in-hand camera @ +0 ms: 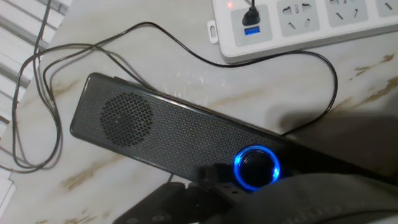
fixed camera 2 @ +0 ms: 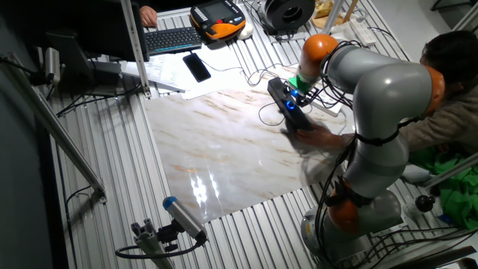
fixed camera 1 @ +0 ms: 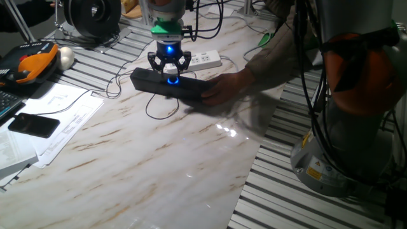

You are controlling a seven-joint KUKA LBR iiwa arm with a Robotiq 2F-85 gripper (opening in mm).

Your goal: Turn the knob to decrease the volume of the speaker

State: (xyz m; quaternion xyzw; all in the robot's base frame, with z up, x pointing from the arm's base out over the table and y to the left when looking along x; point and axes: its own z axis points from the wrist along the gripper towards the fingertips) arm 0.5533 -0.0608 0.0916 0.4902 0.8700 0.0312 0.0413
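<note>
Half of the speaker (in-hand camera: 168,134) is really all you get in the hand view; its right end runs off under a dark blurry mass at the bottom right, so that part is anyone's guess. The knob (in-hand camera: 256,167) glows blue near the bottom edge of that view, with one dark finger (in-hand camera: 214,174) just left of it, cut off by the frame. In one fixed view the gripper (fixed camera 1: 169,69) hangs right over the speaker (fixed camera 1: 170,84) on the marble table (fixed camera 1: 159,159), jaws spread a bit either side of the blue glow of the knob (fixed camera 1: 170,79); can't tell if the pads actually touch it, too small and dark. A person's hand (fixed camera 1: 226,86) rests on the speaker's right end, hiding it. The white power strip (in-hand camera: 311,22) sits just behind the speaker, with a thin black cable (in-hand camera: 186,50) looping between them; the strip is cut off at the top. The other fixed view shows the speaker (fixed camera 2: 287,101) in plain sight under the gripper.
</note>
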